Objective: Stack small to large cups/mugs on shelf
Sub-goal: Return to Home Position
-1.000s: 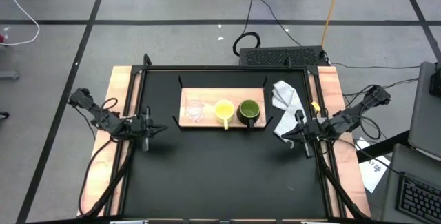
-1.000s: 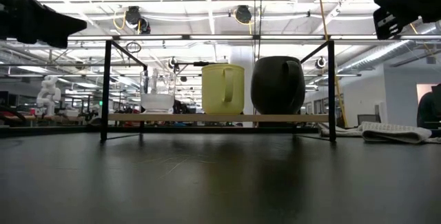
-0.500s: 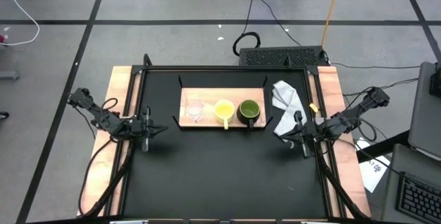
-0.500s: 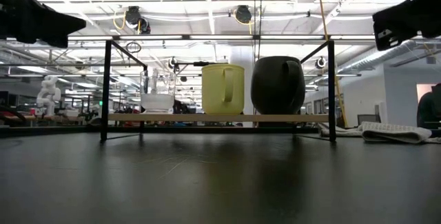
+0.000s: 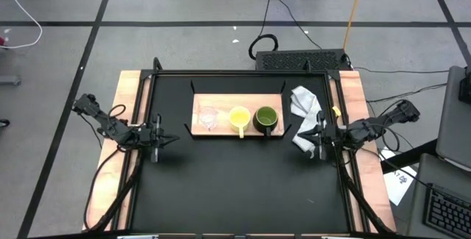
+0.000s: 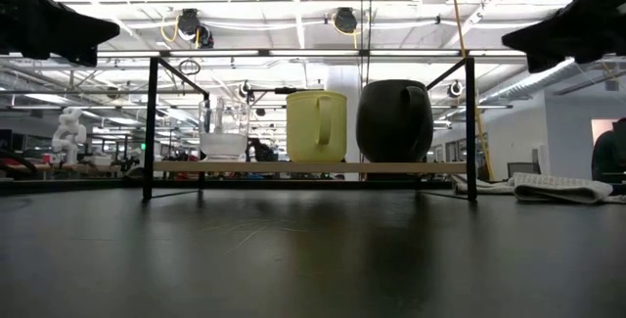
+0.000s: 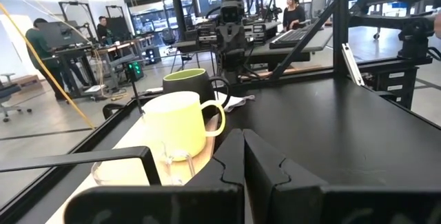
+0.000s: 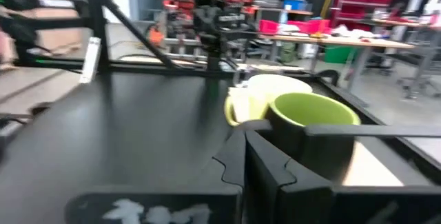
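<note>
The shelf, a light wooden board on a black frame, stands at the table's far middle. Three vessels stand on it by their bases, in a row. From left to right they are a clear glass cup, a yellow mug and a dark olive-green mug. The low view shows the same row: glass cup, yellow mug, dark mug. My left gripper hovers shut at the table's left side, pointing level toward the middle. My right gripper hovers shut at the right side. Neither touches anything.
A crumpled white cloth lies on the table right of the shelf, close to my right gripper. Black frame bars carry the board above the dark tabletop. Pale wooden rails run along both table sides. People work in the room behind.
My right gripper has swung a little and sunk slightly. It now points more squarely across the table toward its left side and stays shut. The cups and the shelf have not moved.
</note>
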### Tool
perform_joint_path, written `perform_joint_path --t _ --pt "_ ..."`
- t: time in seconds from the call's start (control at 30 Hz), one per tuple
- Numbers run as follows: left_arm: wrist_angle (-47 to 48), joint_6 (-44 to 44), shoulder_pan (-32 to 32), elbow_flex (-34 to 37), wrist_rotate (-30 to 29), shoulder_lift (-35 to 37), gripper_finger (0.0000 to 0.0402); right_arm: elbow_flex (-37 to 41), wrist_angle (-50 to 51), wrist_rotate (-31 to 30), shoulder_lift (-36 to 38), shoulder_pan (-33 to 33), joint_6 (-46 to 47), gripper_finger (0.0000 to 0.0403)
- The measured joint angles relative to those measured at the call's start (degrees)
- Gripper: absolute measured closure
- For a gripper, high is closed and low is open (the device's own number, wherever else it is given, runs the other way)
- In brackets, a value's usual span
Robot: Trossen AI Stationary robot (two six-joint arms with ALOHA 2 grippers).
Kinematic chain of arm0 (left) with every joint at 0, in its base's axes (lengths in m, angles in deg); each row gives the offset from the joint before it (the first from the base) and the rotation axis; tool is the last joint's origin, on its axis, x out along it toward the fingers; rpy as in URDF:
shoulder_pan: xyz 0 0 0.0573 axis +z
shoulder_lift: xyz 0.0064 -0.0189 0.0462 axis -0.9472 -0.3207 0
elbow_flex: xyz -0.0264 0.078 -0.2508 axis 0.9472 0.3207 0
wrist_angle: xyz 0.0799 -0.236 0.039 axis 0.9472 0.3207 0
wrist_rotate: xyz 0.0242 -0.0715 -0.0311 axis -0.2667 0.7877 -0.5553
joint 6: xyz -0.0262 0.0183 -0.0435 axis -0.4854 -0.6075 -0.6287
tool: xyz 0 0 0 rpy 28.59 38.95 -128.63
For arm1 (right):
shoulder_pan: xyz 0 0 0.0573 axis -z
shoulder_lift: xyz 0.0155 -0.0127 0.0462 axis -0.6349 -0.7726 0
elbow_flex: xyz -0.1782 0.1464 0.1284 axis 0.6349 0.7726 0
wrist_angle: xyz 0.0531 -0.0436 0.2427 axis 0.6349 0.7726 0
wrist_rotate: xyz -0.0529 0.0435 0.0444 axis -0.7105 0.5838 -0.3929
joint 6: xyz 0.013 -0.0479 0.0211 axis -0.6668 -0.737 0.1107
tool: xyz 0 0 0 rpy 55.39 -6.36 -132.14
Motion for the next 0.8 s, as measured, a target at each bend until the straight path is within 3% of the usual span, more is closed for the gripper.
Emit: perform_joint_path --t 0.13,0.43,0.57,0.8 --pt "0.59 0.36 0.0 0.0 0.0 0.0 0.0401 0.0 1.25 0.18 1.47 3.49 -0.37 0.0403" --pt "0.72 1.25 0.0 0.0 -0.07 -0.43 0.0401 -0.02 4.34 13.19 3.0 8.96 0.36 0.0403" --pt "0.77 3.75 0.3 0.0 -0.11 -2.85 0.0401 -0.02 5.63 13.82 2.98 10.96 1.11 0.0403" --pt "0.8 2.47 7.11 -0.02 0.75 -6.27 0.0401 -0.03 4.41 17.07 2.98 13.51 1.39 0.0403"
